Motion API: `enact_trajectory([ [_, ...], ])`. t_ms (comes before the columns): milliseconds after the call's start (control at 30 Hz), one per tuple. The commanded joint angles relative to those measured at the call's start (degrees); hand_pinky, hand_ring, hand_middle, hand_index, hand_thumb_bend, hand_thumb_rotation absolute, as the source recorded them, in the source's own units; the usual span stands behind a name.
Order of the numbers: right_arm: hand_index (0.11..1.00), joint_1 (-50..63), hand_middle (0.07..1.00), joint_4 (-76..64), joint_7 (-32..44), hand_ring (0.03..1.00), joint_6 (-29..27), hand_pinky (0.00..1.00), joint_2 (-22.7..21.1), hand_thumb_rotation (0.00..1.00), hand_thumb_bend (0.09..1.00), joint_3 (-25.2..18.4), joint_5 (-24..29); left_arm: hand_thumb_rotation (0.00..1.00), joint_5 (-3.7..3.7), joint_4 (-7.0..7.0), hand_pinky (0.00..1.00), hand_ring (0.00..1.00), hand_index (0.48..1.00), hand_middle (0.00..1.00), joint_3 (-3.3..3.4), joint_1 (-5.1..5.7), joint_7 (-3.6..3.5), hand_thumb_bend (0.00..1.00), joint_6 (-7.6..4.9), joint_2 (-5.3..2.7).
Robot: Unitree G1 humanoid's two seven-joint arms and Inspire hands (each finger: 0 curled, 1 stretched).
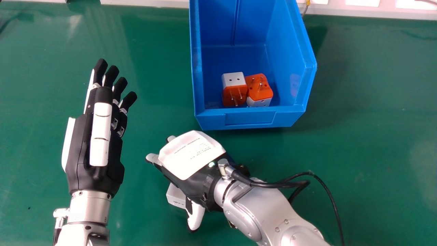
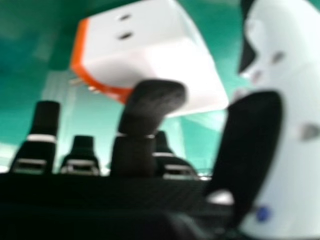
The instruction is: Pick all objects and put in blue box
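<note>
Main risk I see: a bad pinch. Right robot hand (image 1: 191, 153) is over the loose adapter (image 1: 175, 196), fingers and thumb apart, nothing clamped. Adapter's on the table (image 1: 358, 136), partly under that hand, on the near side of the blue box (image 1: 252, 119). One finger overlaps it in the right hand view (can't tell if they touch). If I close off-centre, smooth slanted faces could squirt it out or spin it. Lift too low afterwards and it could clip the box's front lip. White-topped adapter (image 1: 234, 88) and orange-topped adapter (image 1: 259, 87) are already inside. Left robot hand (image 1: 95, 136) is idle, fingers extended, left of the box.
</note>
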Motion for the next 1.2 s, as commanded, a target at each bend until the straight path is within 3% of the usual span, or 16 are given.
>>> enact_trajectory([
  [0, 0.912, 0.9, 0.986, -1.2, 1.5, 0.979, 1.4, 0.77, -0.8, 0.17, 0.698, -1.0, -0.2, 0.81, -0.65, -1.12, 0.93, 0.97, 0.977, 0.98, -0.02, -0.36, -0.5, 0.69, -0.19, 0.38],
  [67, 0.914, 0.8, 0.986, -2.7, 1.9, 0.977, 1.8, 0.76, -1.2, 0.16, 0.698, -1.3, -0.8, 0.81, -0.73, -1.09, 0.93, 0.97, 0.978, 0.99, -0.06, -0.41, -0.53, 0.69, -0.11, 0.42],
  [200, 0.917, 1.2, 0.984, -7.1, 3.3, 0.976, 2.5, 0.76, -2.3, 0.16, 0.698, -1.7, -2.8, 0.81, -0.13, -0.76, 0.94, 0.98, 0.979, 0.99, 0.03, -0.52, -0.19, 0.69, -0.77, 0.48],
  [333, 0.92, 1.6, 0.982, -10.8, 5.2, 0.973, 3.6, 0.76, -1.8, 0.16, 0.696, -2.8, -3.5, 0.81, -0.39, -0.69, 0.94, 0.98, 0.981, 0.99, 0.05, -0.59, -0.46, 0.69, -0.79, 0.6],
  [567, 0.925, 1.2, 0.983, -16.4, 11.7, 0.965, 4.7, 0.74, -1.3, 0.12, 0.702, -3.8, -6.3, 0.81, 0.61, -0.3, 0.94, 0.98, 0.981, 0.99, -0.06, -0.51, -0.3, 0.69, -1.54, 1.11],
  [633, 0.93, 1.1, 0.984, -17.6, 13.8, 0.964, 4.8, 0.73, -0.7, 0.12, 0.707, -4.1, -6.6, 0.81, 0.2, -0.38, 0.94, 0.97, 0.981, 0.99, -0.06, -0.55, -0.43, 0.7, -1.24, 1.04],
  [733, 0.933, 1.6, 0.985, -18.6, 14.0, 0.965, 4.5, 0.73, -0.1, 0.12, 0.712, -3.8, -7.6, 0.81, 0.93, -0.25, 0.94, 0.97, 0.981, 0.99, -0.11, -0.54, -0.13, 0.7, -1.58, 1.21],
  [867, 0.932, 1.9, 0.981, -19.6, 15.4, 0.962, 4.2, 0.72, 0.6, 0.11, 0.717, -3.9, -8.4, 0.82, 0.0, -0.37, 0.93, 0.97, 0.982, 0.99, -0.04, -0.57, -0.49, 0.7, -1.22, 1.03],
  [1167, 0.927, 2.2, 0.969, -20.6, 17.1, 0.952, 3.5, 0.71, 2.1, 0.1, 0.73, -4.2, -9.4, 0.82, 0.06, -0.59, 0.94, 0.97, 0.981, 0.99, -0.04, -0.48, -0.28, 0.69, -1.2, 0.99],
])
